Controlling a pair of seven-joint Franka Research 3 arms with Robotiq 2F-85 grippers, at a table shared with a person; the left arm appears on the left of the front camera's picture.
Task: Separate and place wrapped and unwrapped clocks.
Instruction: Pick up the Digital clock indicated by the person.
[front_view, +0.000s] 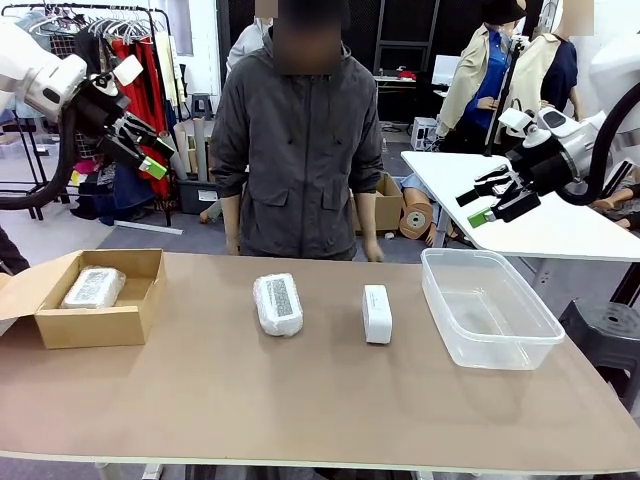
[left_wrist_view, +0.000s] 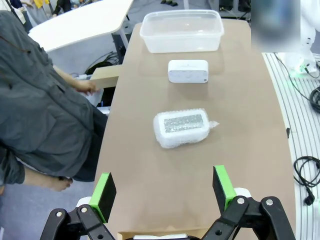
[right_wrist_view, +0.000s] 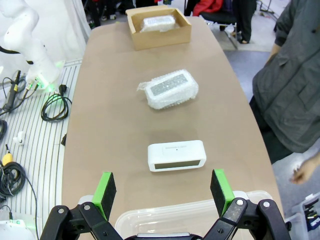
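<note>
Front view: both arms hang above the table, jaws spread and empty. The left gripper (front_view: 153, 155) is over the cardboard box (front_view: 140, 300), which holds one wrapped clock (front_view: 93, 288); the right gripper (front_view: 477, 206) is over the clear tub (front_view: 520, 335). Mid-table, the second wrapped clock (front_view: 278, 304) lies on the left arm's side. The bare white clock (front_view: 377, 313) sits near the tub, closer to the right arm. Both point lengthwise toward the person (front_view: 300, 150).

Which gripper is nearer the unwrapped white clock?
Right. The right gripper hangs open above the clear tub, which sits next to the unwrapped clock. The left gripper hangs open above the cardboard box at the far end, a wrapped clock lying between.
</note>
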